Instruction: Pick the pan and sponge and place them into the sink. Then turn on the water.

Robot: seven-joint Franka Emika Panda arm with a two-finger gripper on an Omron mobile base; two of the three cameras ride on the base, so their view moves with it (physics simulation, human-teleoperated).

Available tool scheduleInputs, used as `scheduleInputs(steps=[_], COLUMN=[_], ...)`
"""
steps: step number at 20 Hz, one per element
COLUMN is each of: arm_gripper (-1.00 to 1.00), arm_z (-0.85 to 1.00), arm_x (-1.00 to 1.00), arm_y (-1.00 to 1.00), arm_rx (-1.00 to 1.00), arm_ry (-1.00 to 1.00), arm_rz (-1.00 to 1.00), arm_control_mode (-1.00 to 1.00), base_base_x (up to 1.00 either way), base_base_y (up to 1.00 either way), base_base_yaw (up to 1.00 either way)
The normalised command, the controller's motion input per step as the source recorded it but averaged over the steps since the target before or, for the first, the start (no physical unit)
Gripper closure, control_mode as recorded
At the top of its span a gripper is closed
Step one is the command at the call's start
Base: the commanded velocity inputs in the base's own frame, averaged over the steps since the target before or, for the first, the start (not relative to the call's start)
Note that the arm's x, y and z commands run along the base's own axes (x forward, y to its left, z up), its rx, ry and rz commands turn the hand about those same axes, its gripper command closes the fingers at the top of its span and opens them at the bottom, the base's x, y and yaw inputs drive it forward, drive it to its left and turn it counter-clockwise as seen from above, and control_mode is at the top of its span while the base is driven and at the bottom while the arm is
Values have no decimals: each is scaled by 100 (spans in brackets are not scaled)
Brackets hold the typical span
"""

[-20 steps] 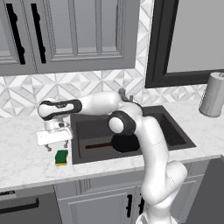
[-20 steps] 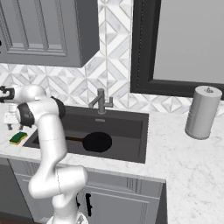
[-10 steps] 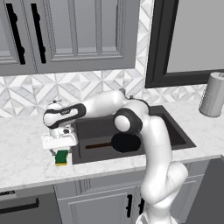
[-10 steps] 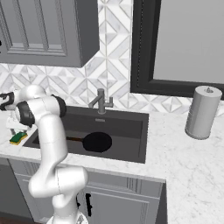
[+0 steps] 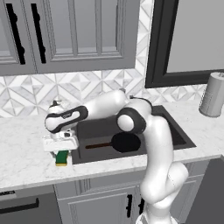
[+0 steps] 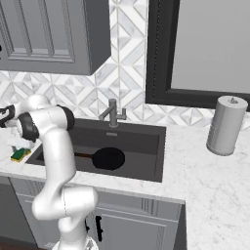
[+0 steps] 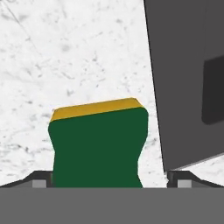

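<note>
While your claw point(image 5: 61, 151) sits spread wide over the small green-topped, yellow-bottomed rectangular sponge point(image 5: 61, 158), that sponge's long axis runs alongside the dark grey rectangular sink point(image 5: 173, 127) edge on the white marble table point(image 5: 26, 162).

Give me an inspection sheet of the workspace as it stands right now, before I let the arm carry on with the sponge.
Surface: white marble counter, with the sponge and a paper towel roll on it.
Pan: pan lies flat in the sink, handle pointing toward the sponge side.
Sponge: sponge sits on the counter beside the sink's edge, green face up, yellow underneath.
Water: none seen at the faucet.
Clutter: nothing seen.
Gripper: gripper is low over the sponge, fingertips either side of it; it is open.
Cables: nothing seen.
Surroundings: grey paper towel roll right of the sink, grey cabinets above, dark-framed window.
</note>
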Motion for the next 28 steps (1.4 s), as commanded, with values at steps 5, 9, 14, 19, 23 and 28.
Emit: scheduleInputs(steps=[5,9,14,19,23,28], arm_gripper=[-100,-100,-100,-100,-100,100], arm_z=[-13,-39,-48,-30,-32,-43], arm_x=[-93,-36,2,46,42,63], arm_y=[0,0,-4,-34,-73,-51], arm_rx=[-5,-5,-1,0,0,0], arm_ry=[-13,-4,-7,-12,-8,-6], arm_rz=[-1,-2,0,2,16,14], arm_control_mode=[-100,-100,-100,-100,-100,-100], base_base_x=[0,0,0,0,0,0], base_base_y=[0,0,0,0,0,0], base_base_yaw=[0,0,0,0,0,0])
